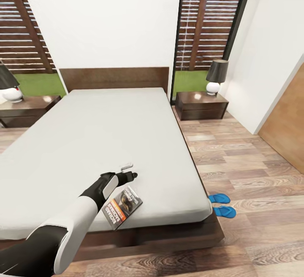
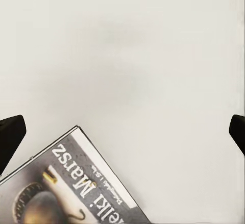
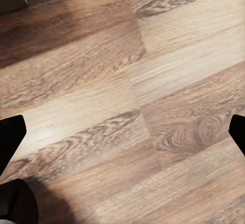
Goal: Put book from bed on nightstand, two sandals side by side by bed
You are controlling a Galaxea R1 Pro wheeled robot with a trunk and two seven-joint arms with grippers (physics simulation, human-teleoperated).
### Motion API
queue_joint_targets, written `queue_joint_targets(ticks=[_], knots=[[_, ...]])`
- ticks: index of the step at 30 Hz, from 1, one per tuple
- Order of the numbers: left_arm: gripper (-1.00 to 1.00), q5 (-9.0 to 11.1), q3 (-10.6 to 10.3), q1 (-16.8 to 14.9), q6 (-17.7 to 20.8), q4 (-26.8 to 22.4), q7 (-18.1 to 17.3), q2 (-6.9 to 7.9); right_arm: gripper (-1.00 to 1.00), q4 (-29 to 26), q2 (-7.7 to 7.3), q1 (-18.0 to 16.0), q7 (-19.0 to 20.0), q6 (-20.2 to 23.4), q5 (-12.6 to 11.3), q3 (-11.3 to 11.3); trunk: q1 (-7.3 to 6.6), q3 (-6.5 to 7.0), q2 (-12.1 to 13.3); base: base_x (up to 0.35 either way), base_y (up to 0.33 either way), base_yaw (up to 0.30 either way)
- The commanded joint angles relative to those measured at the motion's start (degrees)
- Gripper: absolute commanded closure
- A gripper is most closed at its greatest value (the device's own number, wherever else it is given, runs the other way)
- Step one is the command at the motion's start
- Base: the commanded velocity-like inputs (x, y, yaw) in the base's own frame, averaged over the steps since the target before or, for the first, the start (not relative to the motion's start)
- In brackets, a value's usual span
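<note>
Low in the head view, the left pincer (image 1: 128,172) hovers released over the bed (image 1: 105,142), just above the book (image 1: 122,207). The right pincer (image 3: 122,132) hangs released over the floor (image 3: 153,81); two sandals (image 1: 221,205) lie lower right.

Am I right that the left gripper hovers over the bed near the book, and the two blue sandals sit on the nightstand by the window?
Not quite. The head view shows the two blue sandals on the wood floor beside the bed, not on the nightstand. The left gripper does hover over the bed near the book.
</note>
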Motion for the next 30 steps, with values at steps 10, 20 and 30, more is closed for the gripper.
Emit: queue_joint_targets(ticks=[10, 20, 30], knots=[[-1.0, 0.29, -0.31, -0.02, 0.34, 1.2, -26.17, 3.26, -1.0, 0.29, -0.02, -0.11, 0.42, -0.43, -0.41, -0.17, -2.21, 1.75, 4.0, 0.0, 0.0, 0.0], [-1.0, -0.05, -0.37, 0.03, 0.28, 8.57, -43.25, 9.67, -1.0, 0.29, -0.02, -0.11, 0.43, -0.43, -0.41, -0.17, -4.4, 3.55, 8.01, 0.0, 0.0, 0.0], [-1.0, -0.23, -0.48, 6.32, -8.67, 19.86, -70.96, 23.63, -1.0, 0.29, -0.02, -0.11, 0.44, -0.43, -0.41, -0.17, -6.6, 5.35, 12.02, 0.0, 0.0, 0.0]])
